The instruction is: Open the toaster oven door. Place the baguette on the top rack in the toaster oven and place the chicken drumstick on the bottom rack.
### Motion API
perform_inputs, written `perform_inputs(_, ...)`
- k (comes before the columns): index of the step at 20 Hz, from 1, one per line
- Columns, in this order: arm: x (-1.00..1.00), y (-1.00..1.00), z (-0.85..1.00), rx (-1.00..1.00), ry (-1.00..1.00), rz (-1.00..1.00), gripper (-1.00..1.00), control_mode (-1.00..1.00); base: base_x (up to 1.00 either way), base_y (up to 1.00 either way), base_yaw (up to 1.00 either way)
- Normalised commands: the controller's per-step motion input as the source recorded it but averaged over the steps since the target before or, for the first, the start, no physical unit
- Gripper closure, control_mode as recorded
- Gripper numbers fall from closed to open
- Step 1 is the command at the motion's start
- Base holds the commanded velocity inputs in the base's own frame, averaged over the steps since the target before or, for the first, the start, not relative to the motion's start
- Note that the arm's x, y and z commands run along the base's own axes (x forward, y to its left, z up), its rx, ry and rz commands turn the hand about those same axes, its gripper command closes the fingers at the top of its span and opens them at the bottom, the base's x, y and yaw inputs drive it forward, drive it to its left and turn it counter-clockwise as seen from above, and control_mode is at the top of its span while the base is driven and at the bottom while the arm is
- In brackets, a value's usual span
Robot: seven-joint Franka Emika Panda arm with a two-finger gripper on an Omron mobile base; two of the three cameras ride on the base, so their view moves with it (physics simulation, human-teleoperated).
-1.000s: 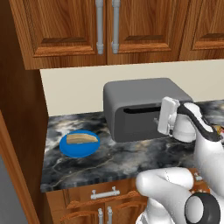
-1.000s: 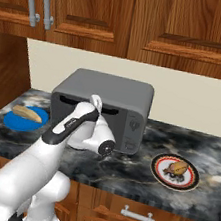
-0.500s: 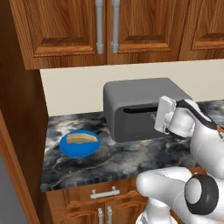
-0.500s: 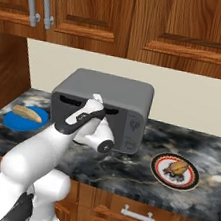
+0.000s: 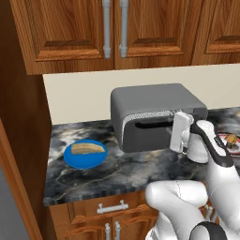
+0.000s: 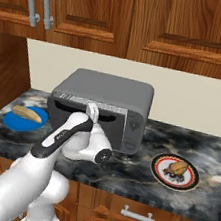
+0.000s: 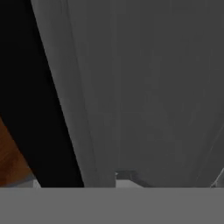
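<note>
The toaster oven (image 5: 157, 105) stands at the rear of the countertop (image 5: 140, 171), against the wall. The toaster oven door (image 5: 145, 133) is tilted slightly outward at its top edge. The gripper (image 5: 177, 132) is at the door's handle; whether its jaws are open or closed cannot be determined. The baguette (image 5: 87, 148) lies on the blue plate (image 5: 77, 158) near the counter's left edge. The chicken drumstick (image 6: 177, 167) lies on the red-rimmed plate (image 6: 162, 175) right of the oven.
</note>
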Motion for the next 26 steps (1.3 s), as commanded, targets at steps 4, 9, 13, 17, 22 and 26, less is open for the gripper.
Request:
perform_inputs(4,-1.00,0.00,-0.50,-0.01,0.32,0.52,1.00,-1.00,0.00,0.00,0.00)
perform_inputs(9,-1.00,-0.01,-0.79,-0.12,0.56,0.41,1.00,-1.00,0.00,0.00,0.00)
perform_inputs(13,-0.74,0.00,-0.96,-0.34,0.64,0.28,1.00,-1.00,0.00,0.00,0.00)
perform_inputs(17,-0.34,-0.17,0.48,0.02,0.26,0.12,-1.00,-1.00,0.00,0.00,0.00)
perform_inputs(22,-0.13,-0.23,1.00,0.19,0.00,0.02,-1.00,-1.00,0.00,0.00,0.00)
perform_inputs(26,0.86,-0.17,0.97,0.18,0.05,0.00,-1.00,-1.00,0.00,0.00,0.00)
